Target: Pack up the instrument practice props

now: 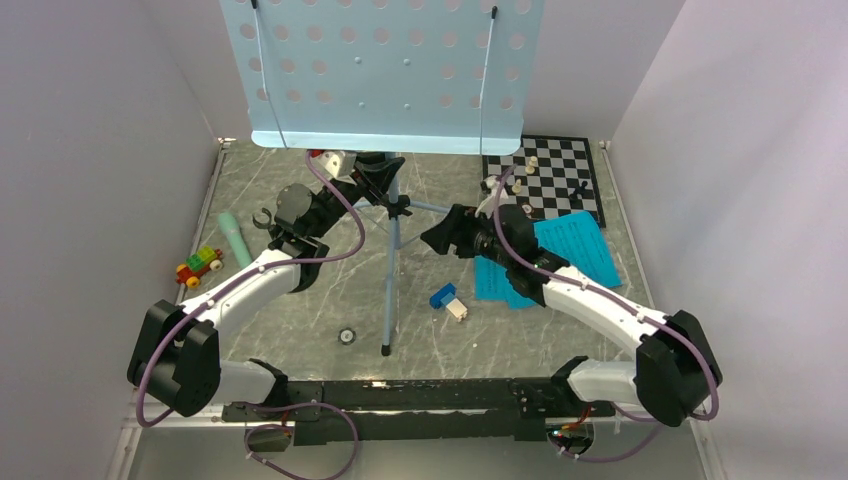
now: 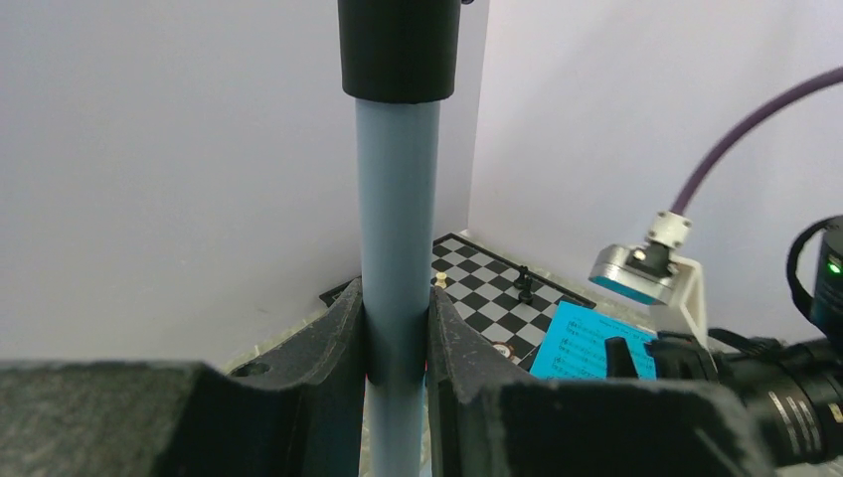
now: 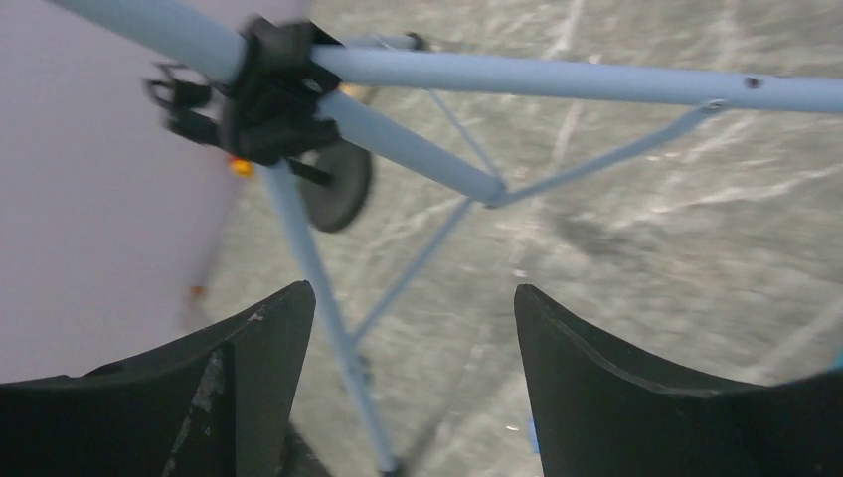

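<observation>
Left gripper [image 2: 396, 338] clamped on pole of pale-blue metal tripod music stand with perforated desk [image 2: 398, 199], below black collar [image 2: 400, 50]; likely steadying it upright. Right gripper [image 3: 413, 328] jaws apart, empty; black tripod hub [image 3: 273, 104] just ahead, probably for folding legs.

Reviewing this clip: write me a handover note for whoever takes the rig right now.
Left gripper: shut on the music stand, on its pole below a black collar.
Right gripper: open, empty, facing the tripod hub.
Things: stand upright mid-table, legs spread. The sheet-music pages lie flat beside the chessboard, partly under the right arm. The microphone lies at the left by a toy car.
Done: nothing looks packed; no box in view.
Left: fold the stand, then pack it with the pages and microphone.
</observation>
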